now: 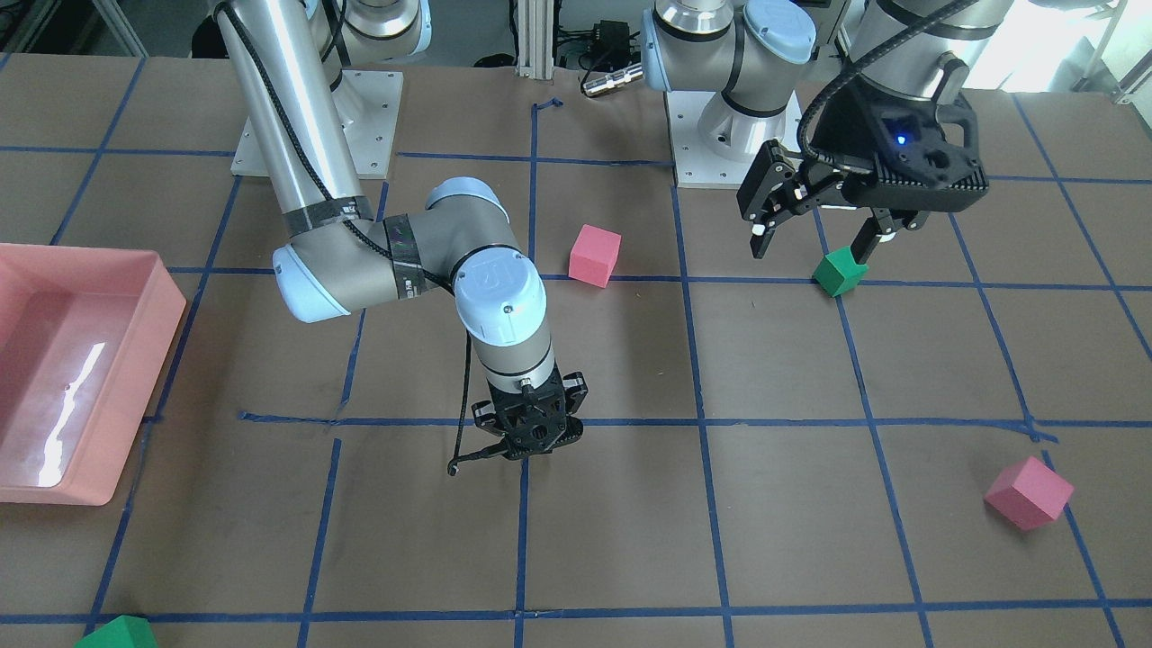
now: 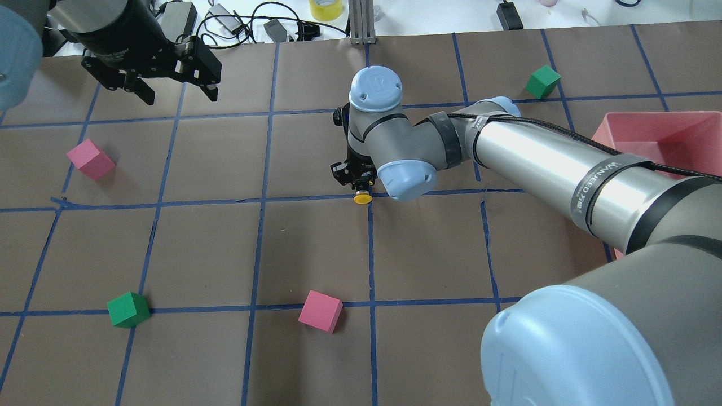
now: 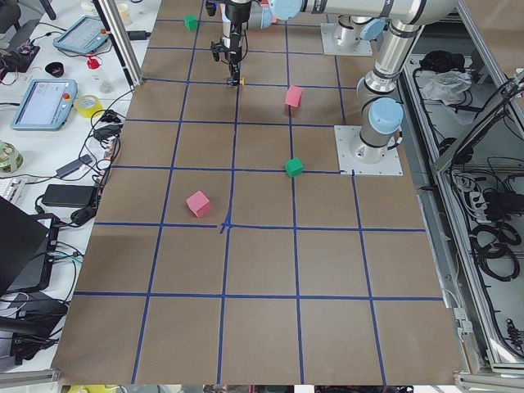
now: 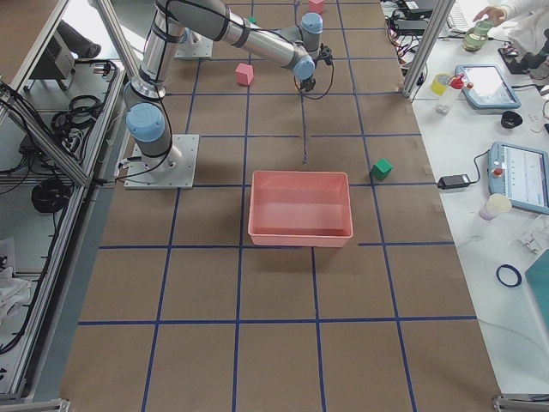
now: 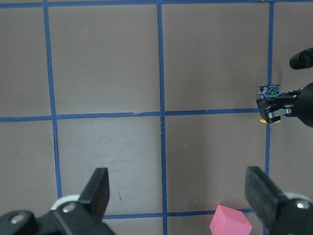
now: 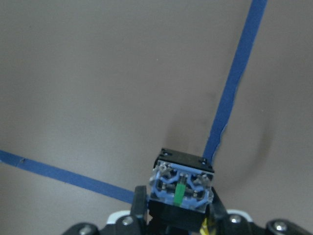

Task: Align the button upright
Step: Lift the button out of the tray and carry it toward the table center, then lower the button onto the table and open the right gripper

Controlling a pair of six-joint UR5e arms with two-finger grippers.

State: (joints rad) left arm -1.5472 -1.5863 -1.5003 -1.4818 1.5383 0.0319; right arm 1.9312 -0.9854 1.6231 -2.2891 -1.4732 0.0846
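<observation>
Overhead exterior | right gripper [image 2: 360, 183] clamping sideways button [image 2: 361, 198] | left gripper [image 2: 179, 90] gaping empty | risking slipping, toppling on release

Bright even light, soft shadows, sharp

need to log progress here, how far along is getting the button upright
Done: the right gripper has its fingers shut on the button. In hand: the button is held on its side, yellow cap toward the robot, base block away, as the left wrist view shows. Left: turn it cap-up, set it down and release. The left gripper hangs open, well away.
</observation>
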